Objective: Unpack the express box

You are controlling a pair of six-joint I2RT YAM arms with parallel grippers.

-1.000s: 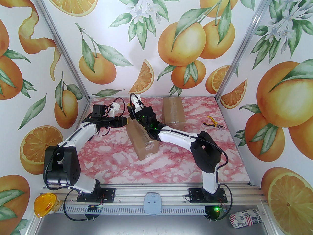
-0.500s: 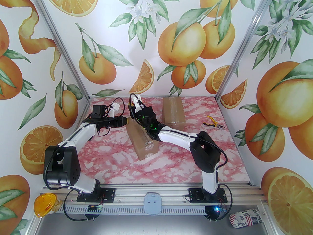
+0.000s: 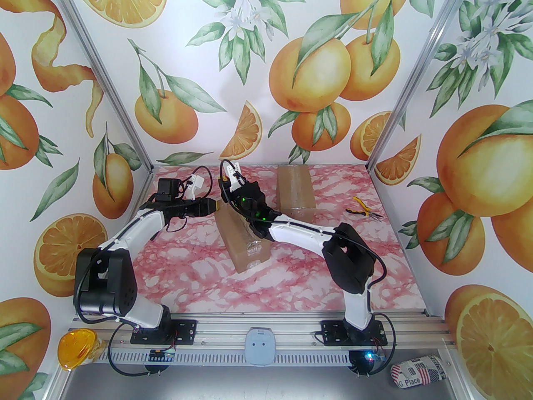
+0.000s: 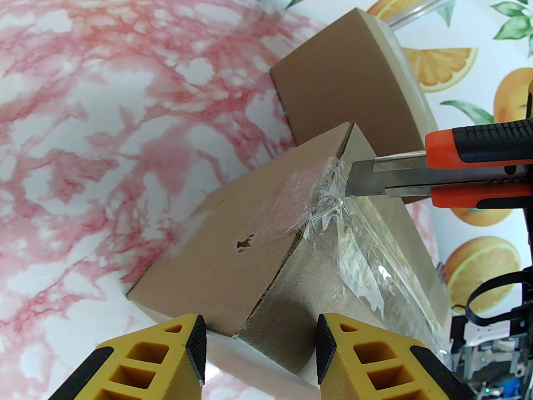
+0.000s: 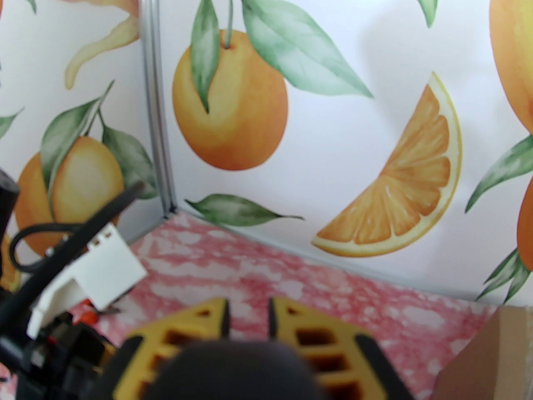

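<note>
The express box (image 3: 241,236), brown cardboard sealed with clear tape, lies slantwise mid-table. My left gripper (image 3: 214,206) is at its far left end. In the left wrist view its yellow fingers (image 4: 195,348) press on either side of the box's corner (image 4: 233,273). My right gripper (image 3: 225,180) reaches over the box and is shut on an orange-and-black utility knife (image 4: 479,169). The blade (image 4: 370,177) touches the crumpled tape (image 4: 329,206) at the box's top edge. In the right wrist view the gripper (image 5: 248,306) shows only a narrow gap, and the knife's dark handle end shows blurred at the bottom.
A second taped cardboard box (image 3: 295,190) lies at the back of the table. Yellow-handled pliers (image 3: 362,208) rest at the back right. The pink marble tabletop (image 3: 250,286) extends to the front rail, and the printed walls close in on three sides.
The right wrist with the knife has edged very slightly to the left. The left arm and the box have stayed put.
</note>
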